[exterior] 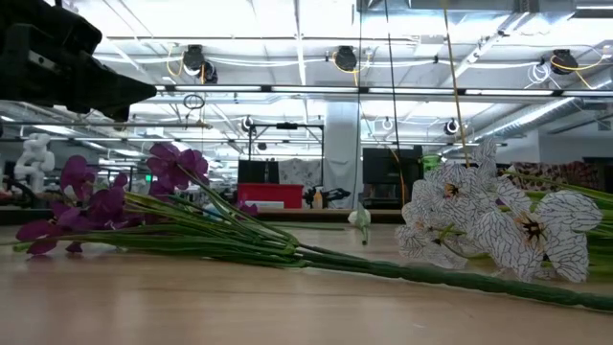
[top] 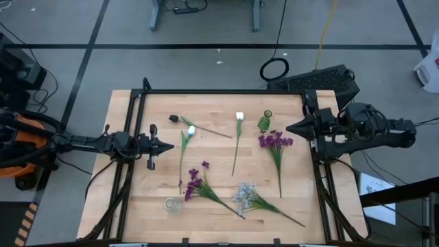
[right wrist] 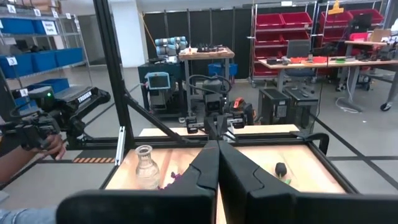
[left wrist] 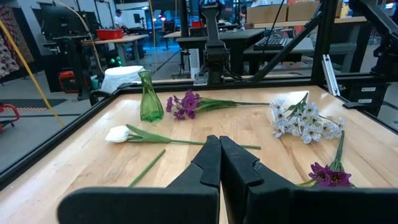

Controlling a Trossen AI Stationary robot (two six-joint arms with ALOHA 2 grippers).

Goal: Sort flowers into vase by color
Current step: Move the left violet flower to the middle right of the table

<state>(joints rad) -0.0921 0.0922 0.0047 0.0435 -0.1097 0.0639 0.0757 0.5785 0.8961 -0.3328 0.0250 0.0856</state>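
Flowers (top: 274,141) strewn over wooden table (top: 137,199); both hands (top: 169,146) (top: 288,128) pressed together, empty.

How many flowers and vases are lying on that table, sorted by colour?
Purple flowers: 2
White tulips: 2
Pale blue-white sprig: 1
Dark bud: 1
Green vase: 1
Clear vase: 1
Total: 8 things, 6 flowers and 2 vases.

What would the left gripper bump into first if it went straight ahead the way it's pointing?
Probably the white tulip and its stem, lying just ahead of the shut left gripper. If it passes above them, the way looks free.
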